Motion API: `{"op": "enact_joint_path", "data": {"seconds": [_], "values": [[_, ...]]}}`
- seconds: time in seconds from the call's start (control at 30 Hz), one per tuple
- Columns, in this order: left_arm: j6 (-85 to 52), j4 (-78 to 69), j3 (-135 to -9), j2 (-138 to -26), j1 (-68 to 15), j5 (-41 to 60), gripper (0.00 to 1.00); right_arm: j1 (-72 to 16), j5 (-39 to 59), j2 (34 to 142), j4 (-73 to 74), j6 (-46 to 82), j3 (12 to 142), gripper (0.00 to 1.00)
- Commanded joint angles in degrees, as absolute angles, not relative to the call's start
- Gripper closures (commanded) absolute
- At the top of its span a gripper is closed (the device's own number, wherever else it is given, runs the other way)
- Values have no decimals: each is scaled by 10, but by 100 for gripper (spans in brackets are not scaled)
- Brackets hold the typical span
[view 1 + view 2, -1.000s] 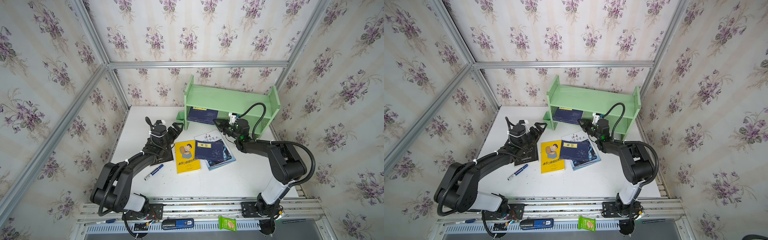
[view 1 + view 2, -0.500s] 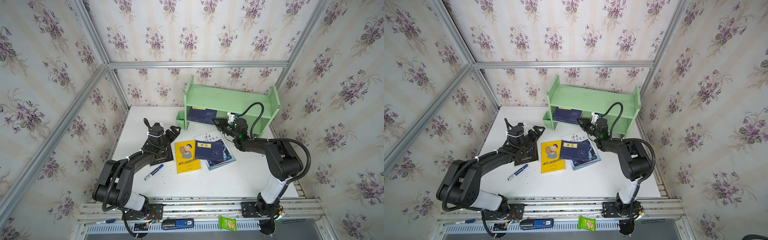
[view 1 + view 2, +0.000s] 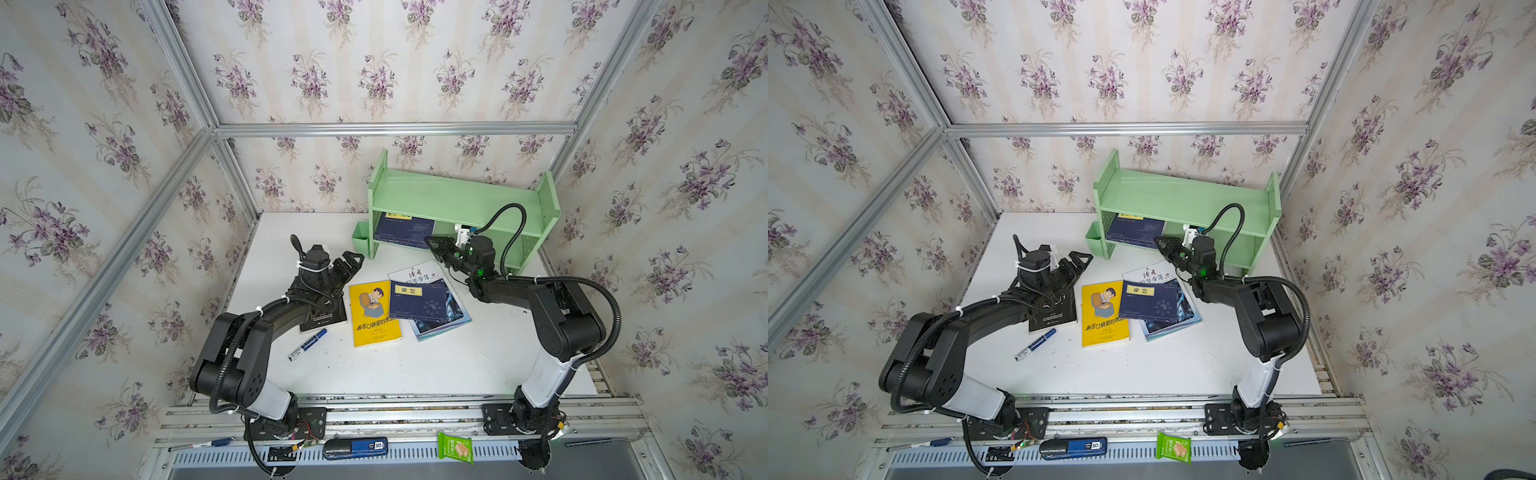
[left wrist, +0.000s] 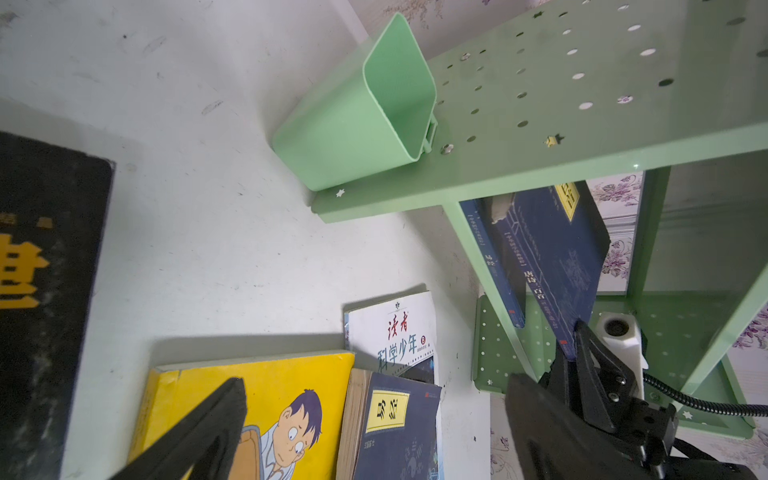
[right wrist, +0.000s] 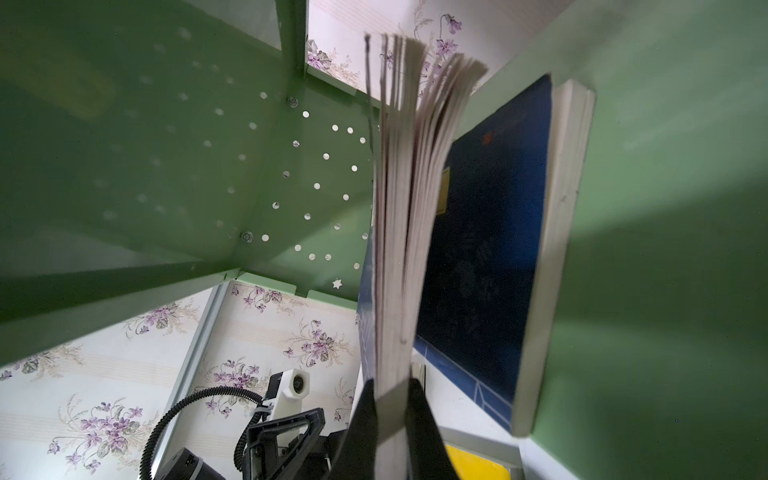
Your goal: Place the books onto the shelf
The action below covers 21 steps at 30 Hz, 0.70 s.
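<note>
Navy book [image 4: 559,249] clamped in your right jaws, pages fanning: push it upright against shelved neighbour [image 5: 494,249] inside shelf [image 3: 453,199], lower tier, before releasing. Left jaws apart.

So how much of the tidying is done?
One navy book leans in the green shelf, lower tier. The right end effector is shut on a second navy book there. Four left on the table: black book, yellow cartoon book, a third navy book, white-blue magazine.
</note>
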<state>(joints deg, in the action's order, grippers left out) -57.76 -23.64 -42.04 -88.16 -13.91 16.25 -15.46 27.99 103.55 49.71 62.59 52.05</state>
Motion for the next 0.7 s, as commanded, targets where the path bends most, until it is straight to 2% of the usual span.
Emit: {"op": "enact_joint_path", "data": {"seconds": [0.0, 0.67], "values": [[-578, -249, -418, -884, -139, 167, 1, -153, 272, 1036, 556, 623, 528, 89], [-597, -274, -433, -909, -140, 184, 1, -160, 263, 1059, 543, 615, 548, 86]]}}
